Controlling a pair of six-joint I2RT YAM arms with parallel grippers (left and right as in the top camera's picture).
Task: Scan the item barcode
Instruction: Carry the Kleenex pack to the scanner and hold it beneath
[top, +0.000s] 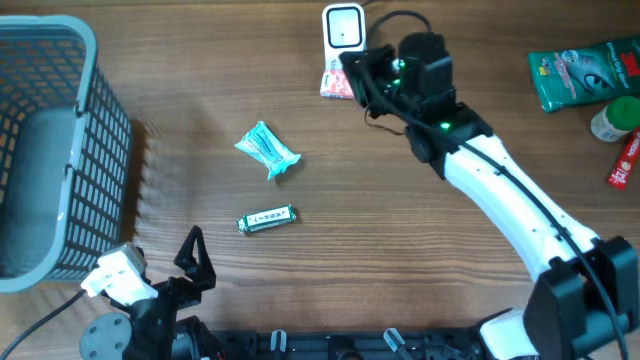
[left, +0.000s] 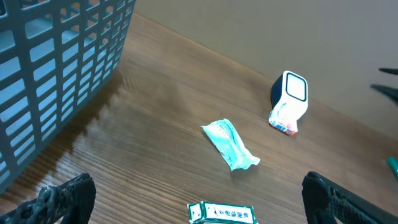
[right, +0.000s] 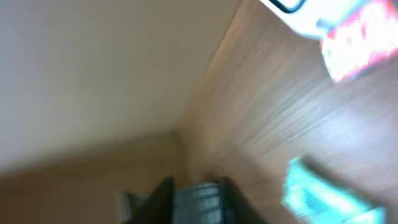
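Down at the near edge, the left gripper (left: 196, 186) hangs well above the brown wooden table (top: 400, 250) with its jaws spread wide and nothing between them. Just ahead of its fingertips a small silver-and-green wrapped bar (top: 265, 219) lies flat on the wood. A little further out from it sits a crumpled teal plastic sachet (top: 268, 150). Close on that gripper's left stands the tall blue-grey plastic lattice basket (top: 60, 150).

Now the far side: the right arm is stretched right across the table. The right gripper (top: 355, 70) is just beside the white box-shaped barcode scanner (top: 342, 25) with its dark-rimmed window. The pink-and-white snack packet (top: 334, 82) sits at the scanner's foot, just left of that gripper's fingers. From the left wrist camera, no finger shows on the packet. Those jaws are slightly parted, though the right wrist view is a blur.

Well off to the right gripper's right lie a green foil bag (top: 585, 70), a small green-capped bottle (top: 612, 120) and a red packet (top: 625, 160) at the table's edge.
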